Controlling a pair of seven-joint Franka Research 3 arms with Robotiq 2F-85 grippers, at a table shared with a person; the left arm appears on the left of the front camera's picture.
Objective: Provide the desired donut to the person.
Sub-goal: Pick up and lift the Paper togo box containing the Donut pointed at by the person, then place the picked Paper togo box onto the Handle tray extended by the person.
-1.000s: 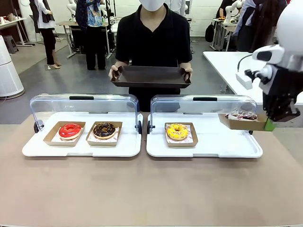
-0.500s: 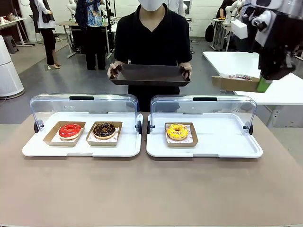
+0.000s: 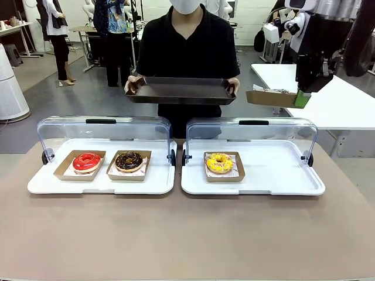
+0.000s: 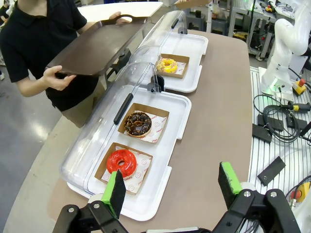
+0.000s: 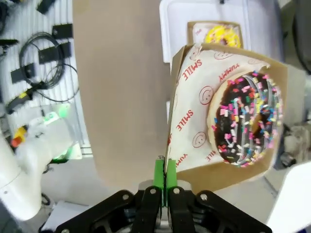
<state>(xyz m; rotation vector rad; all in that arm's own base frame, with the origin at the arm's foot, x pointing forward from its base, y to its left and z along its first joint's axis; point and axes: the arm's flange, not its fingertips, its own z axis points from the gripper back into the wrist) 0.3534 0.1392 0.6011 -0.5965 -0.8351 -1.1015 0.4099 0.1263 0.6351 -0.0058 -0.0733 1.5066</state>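
A chocolate donut with coloured sprinkles lies on printed paper in a cardboard tray. My right gripper is shut on that tray's edge and holds it in the air. It hangs above the right display case, just right of the dark serving tray that the person holds in both hands. The right gripper stands at the cardboard tray's right end. My left gripper is open with nothing in it, above the table's near edge by the left case.
The left case holds a red donut and a chocolate donut. A yellow donut sits in the right case. Both clear lids stand open. A white table is at the far right.
My right arm has lifted the cardboard tray with the sprinkled donut up and to the left, towards the person's serving tray. The person has raised the serving tray slightly.
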